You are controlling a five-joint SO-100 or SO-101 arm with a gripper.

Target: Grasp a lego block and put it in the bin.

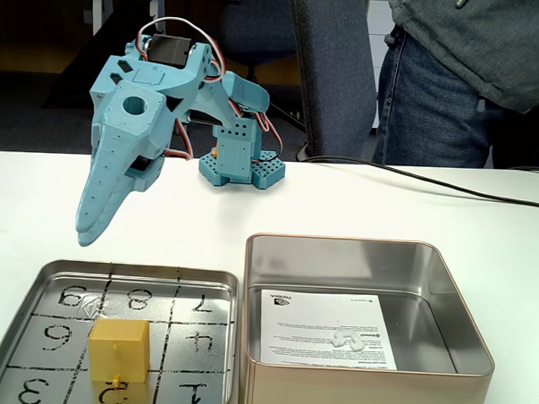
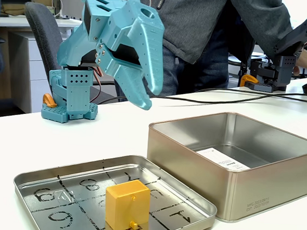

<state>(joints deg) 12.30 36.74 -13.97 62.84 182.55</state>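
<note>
The gripper (image 1: 91,234) hangs with its fingers closed on nothing, up above the numbered tray (image 1: 33,286). The lego block (image 1: 118,347) sits below and camera-side of the tips, 1 straight drop-and-reach away, the bin (image 1: 466,304) off beside.

The shallow tray (image 1: 19,312) at the lower left of a fixed view carries a black hand-drawn grid with digits that appear upside down to that camera: 9, 8 and 7 along the far row, 6 and 4 in the middle row, 3, 2 and 1 along the near row. The lego block (image 1: 118,346) covers the middle square. The paper sheet (image 1: 327,328) on the bottom of the bin (image 1: 445,286) bears a small logo at its upper left and lines of print too small to read. In the other fixed view, tiny stamped lettering runs along the bin's front wall (image 2: 252,205) at lower right, not legible.
</note>
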